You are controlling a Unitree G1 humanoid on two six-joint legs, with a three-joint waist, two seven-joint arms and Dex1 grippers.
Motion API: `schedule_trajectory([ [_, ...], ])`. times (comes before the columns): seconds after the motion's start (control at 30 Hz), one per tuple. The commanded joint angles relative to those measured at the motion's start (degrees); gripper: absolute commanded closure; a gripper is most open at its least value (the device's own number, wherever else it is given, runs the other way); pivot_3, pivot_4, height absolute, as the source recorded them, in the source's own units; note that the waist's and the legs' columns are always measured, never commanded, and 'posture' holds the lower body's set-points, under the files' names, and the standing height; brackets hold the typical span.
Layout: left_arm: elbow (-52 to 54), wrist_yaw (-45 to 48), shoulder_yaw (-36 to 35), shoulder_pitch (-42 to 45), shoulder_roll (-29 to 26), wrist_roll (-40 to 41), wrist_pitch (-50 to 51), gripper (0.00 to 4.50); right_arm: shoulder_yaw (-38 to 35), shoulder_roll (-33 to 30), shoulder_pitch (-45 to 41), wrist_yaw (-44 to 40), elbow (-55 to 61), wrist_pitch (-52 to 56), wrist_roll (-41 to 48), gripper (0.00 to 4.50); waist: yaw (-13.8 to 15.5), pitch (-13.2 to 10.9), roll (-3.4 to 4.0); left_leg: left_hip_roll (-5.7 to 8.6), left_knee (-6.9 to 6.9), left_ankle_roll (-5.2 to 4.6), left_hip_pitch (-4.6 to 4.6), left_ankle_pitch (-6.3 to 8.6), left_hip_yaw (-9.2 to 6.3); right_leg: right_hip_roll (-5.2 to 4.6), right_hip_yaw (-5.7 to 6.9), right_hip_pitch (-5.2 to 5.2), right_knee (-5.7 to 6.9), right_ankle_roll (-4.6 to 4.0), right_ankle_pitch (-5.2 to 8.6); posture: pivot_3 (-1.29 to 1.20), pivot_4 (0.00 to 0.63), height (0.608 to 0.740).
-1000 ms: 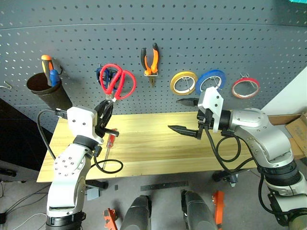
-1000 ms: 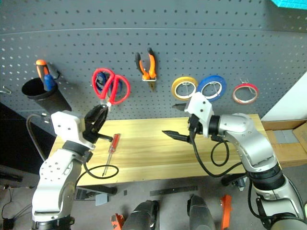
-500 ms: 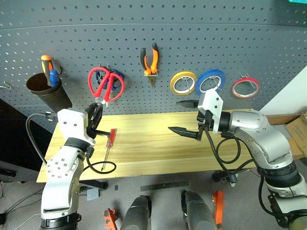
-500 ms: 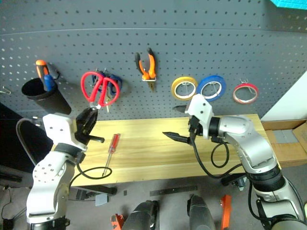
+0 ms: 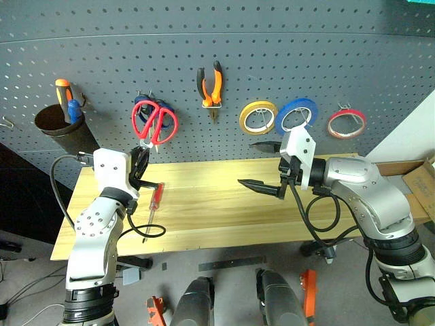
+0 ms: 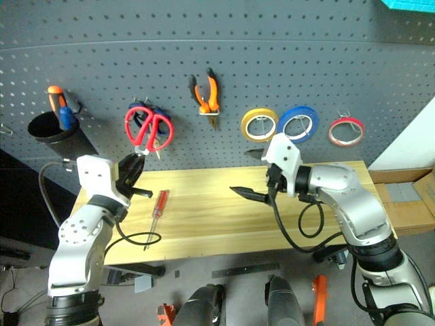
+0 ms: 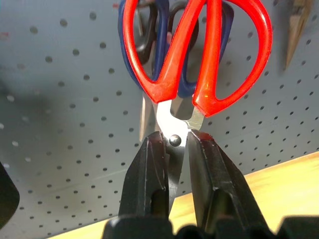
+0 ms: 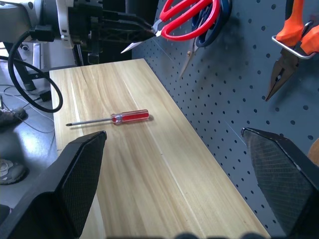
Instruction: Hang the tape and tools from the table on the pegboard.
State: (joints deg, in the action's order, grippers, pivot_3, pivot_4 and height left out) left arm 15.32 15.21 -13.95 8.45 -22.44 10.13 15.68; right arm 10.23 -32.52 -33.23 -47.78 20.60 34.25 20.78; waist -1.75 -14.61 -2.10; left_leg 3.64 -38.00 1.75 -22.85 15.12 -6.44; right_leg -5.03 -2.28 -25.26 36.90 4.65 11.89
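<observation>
Left pincer (image 7: pixel 175 149) is squeezed tight on the blades of the red scissors (image 5: pixel 155 122), holding their handles up against the pegboard (image 5: pixel 204 41), over the blue scissors (image 7: pixel 159 55); right pincer (image 5: pixel 262 165) hangs wide open above the counter (image 5: pixel 224 204), holding nothing; screwdriver (image 5: pixel 152 207) lies on the counter; pliers (image 5: pixel 211 83) and red tape (image 5: pixel 346 123) hang on the pegboard

We see the pegboard (image 5: pixel 224 41) filling the upper frame, behind the tabletop (image 5: pixel 224 204). Along it, left to right, hang a cup (image 5: pixel 58 122), scissors (image 5: pixel 155 122), pliers (image 5: pixel 211 85) and three tape rolls (image 5: pixel 258 117) at centre right. The screwdriver (image 5: pixel 153 204) lies on the tabletop's left part. The left end effector (image 5: pixel 141 163) sits just below the scissors; the right end effector (image 5: pixel 265 166) is mid-frame above the tabletop.
</observation>
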Motion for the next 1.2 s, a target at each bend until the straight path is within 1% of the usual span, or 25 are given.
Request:
schedule_trajectory([
  [0.03,0.98,0.6,0.61,-1.46,0.49,0.42,-0.42,4.22,-0.42,0.23,-0.86,0.22,2.25,-1.02,-0.13,0.0,0.01,0.0,0.01,0.0,0.0,0.0,0.01,0.0,0.0,0.0,0.0,0.0,0.0,0.0,0.0,-0.04,0.21,0.74],
  [0.13,0.98,0.56,0.76,-2.51,0.94,0.47,-0.55,4.22,-0.3,0.54,-1.01,0.57,2.29,-1.27,-0.19,0.0,0.02,0.01,0.01,0.0,0.0,0.0,0.02,0.0,0.0,0.0,-0.01,0.01,0.0,0.0,0.0,-0.05,0.212,0.74],
  [0.2,0.63,0.06,0.58,-2.9,1.01,-0.12,-1.0,3.5,-0.51,1.14,-1.29,1.04,2.23,-1.34,-0.13,0.0,0.03,0.02,0.01,0.0,-0.01,0.0,0.03,0.0,0.0,0.0,-0.01,0.02,0.01,0.0,0.0,-0.05,0.212,0.74],
  [0.27,0.44,0.19,0.43,-3.2,0.89,-0.26,-1.38,2.91,-1.23,2.42,-1.73,1.72,2.25,-1.46,0.41,0.0,-0.04,0.02,0.01,0.0,0.0,0.0,0.03,0.0,0.01,0.0,-0.01,0.02,0.01,0.0,0.0,-0.05,0.212,0.74],
  [0.37,0.26,0.38,0.16,-3.62,0.81,-0.05,-1.33,1.83,-2.82,4.9,-2.37,2.49,2.8,-2.13,2.27,0.0,-0.08,0.02,0.01,-0.02,0.0,0.0,0.02,0.0,0.0,0.0,0.0,-0.01,0.03,-0.01,0.0,-0.05,0.212,0.74],
  [0.47,0.22,0.06,-0.56,-3.78,1.34,0.87,-0.53,0.88,-3.68,6.56,-2.9,2.9,3.31,-3.51,3.05,0.0,-0.07,0.02,0.01,-0.02,0.0,0.0,0.03,0.0,0.0,0.01,0.0,0.0,0.03,-0.01,-0.01,-0.05,0.21,0.74],
  [0.53,0.28,0.03,-0.83,-3.88,1.58,1.49,-0.07,0.1,-3.92,7.39,-3.24,3.1,3.48,-4.93,3.0,0.0,-0.07,0.02,0.01,-0.01,0.0,0.0,0.02,0.0,0.0,0.01,-0.01,0.0,0.02,-0.01,-0.01,-0.05,0.211,0.74],
  [0.57,0.39,0.02,-0.92,-3.97,1.7,1.79,0.28,0.01,-3.95,7.64,-3.34,3.22,3.54,-5.5,2.91,0.0,-0.07,0.02,0.01,-0.01,0.0,0.0,0.02,0.0,0.01,0.0,-0.01,0.0,0.02,-0.01,-0.01,-0.05,0.211,0.74],
  [0.7,0.19,0.31,-0.74,-5.37,1.68,2.12,1.73,0.01,-4.08,8.26,-3.57,3.81,3.51,-6.46,2.9,0.0,-0.09,0.02,0.02,-0.02,0.0,0.0,0.03,0.0,0.0,0.01,0.0,0.0,0.04,-0.01,-0.01,-0.05,0.212,0.74],
  [0.87,-4.03,-0.6,-0.01,-5.75,0.39,0.36,7.79,0.01,-2.34,7.22,-1.91,4.91,4.09,-4.36,1.89,0.0,-0.12,0.02,0.02,-0.03,0.0,0.0,0.04,0.0,0.0,0.02,0.0,-0.01,0.05,-0.01,-0.01,-0.05,0.216,0.74],
  [1.0,-14.5,-1.14,0.48,-1.08,-1.5,0.03,18.42,0.01,2.63,8.31,0.23,12.59,4.64,7.22,-1.62,0.0,-0.17,0.06,0.03,-0.04,0.0,0.0,0.08,0.0,-0.01,0.04,0.01,0.01,0.1,-0.01,-0.01,-0.06,0.225,0.74],
  [1.07,-19.45,-1.17,0.26,1.87,-2.14,0.16,20.97,0.01,3.42,11.17,0.38,16.29,5.0,11.73,-1.47,0.0,-0.23,0.05,0.03,-0.06,-0.02,-0.01,0.07,0.0,-0.02,0.07,0.02,-0.01,0.14,-0.03,-0.02,-0.07,0.232,0.74],
  [1.2,-31.96,0.26,1.0,8.51,-2.95,-0.24,22.42,0.01,7.25,14.81,0.19,19.52,4.98,14.33,-3.42,0.0,-0.35,0.05,0.03,-0.08,-0.03,0.0,0.06,-0.01,-0.02,0.09,0.03,-0.05,0.16,-0.06,-0.04,-0.07,0.245,0.74],
])
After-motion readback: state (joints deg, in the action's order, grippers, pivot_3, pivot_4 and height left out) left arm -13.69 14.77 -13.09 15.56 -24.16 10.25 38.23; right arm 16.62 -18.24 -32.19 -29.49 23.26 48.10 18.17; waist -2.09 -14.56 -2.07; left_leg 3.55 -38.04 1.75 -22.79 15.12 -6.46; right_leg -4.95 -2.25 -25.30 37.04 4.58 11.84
